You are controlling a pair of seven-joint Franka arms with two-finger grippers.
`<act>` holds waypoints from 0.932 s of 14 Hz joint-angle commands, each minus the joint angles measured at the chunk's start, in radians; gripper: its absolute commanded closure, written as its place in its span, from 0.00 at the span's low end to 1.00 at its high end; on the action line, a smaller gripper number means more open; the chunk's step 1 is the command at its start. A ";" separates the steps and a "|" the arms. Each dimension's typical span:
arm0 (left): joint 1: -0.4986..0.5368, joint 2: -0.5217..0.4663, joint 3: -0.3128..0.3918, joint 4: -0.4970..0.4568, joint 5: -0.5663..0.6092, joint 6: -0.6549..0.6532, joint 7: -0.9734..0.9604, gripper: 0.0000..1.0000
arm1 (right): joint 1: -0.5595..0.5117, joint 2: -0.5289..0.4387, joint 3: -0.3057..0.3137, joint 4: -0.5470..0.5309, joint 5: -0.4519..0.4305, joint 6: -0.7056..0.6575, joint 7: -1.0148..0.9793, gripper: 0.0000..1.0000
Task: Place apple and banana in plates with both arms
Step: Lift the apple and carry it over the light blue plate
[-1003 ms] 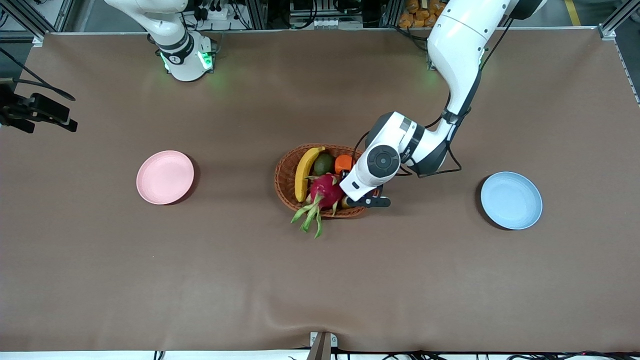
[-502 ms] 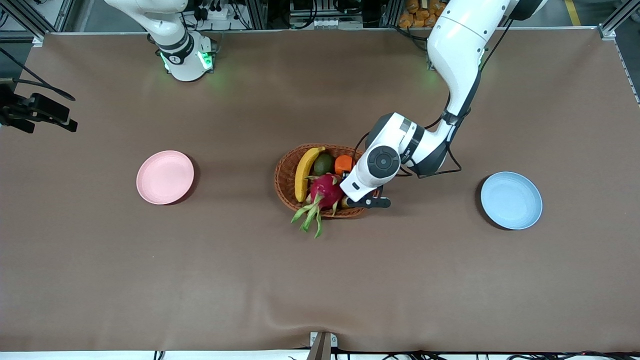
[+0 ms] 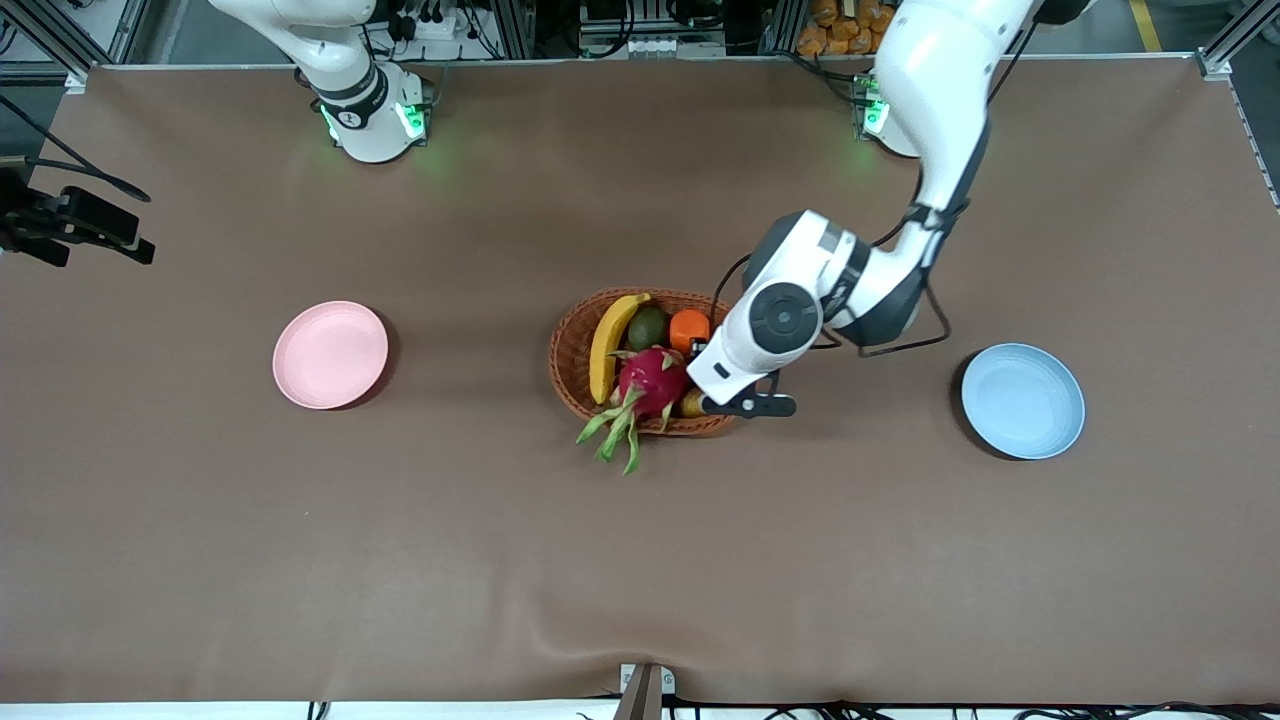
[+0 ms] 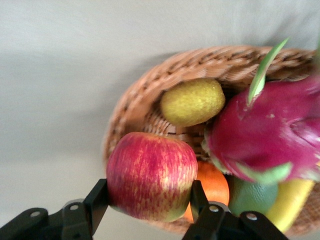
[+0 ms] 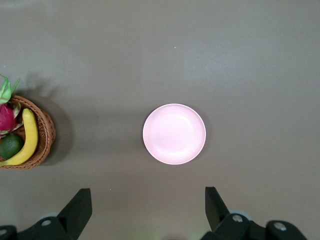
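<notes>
- A brown cloth-covered tabletop (image 3: 400,560) fills the scene, with a woven brown oval basket (image 3: 570,365) of fruit at its middle.
- The left gripper (image 4: 150,212) pinches the small round red apple with yellowish patches (image 4: 151,176) over the basket's end toward the left arm.
- The long curved yellow banana (image 3: 606,345) lies in the basket beside a magenta dragon fruit (image 3: 652,382).
- The pale pink round plate (image 3: 330,354) and light blue round plate (image 3: 1022,400) sit well apart, toward opposite table ends.
- The right gripper (image 5: 147,212) waits high over the pink plate, fingers spread.
</notes>
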State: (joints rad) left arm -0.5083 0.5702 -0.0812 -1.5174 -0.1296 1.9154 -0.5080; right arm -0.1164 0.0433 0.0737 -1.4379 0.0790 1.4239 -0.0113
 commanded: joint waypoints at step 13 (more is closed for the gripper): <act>0.488 -0.187 -0.006 -0.217 0.253 -0.018 0.424 0.77 | -0.028 -0.002 0.015 -0.004 0.022 0.007 -0.021 0.00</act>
State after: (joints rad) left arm -0.0704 0.4472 -0.0730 -1.6466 0.0456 1.8519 -0.1049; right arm -0.1175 0.0438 0.0732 -1.4379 0.0801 1.4242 -0.0123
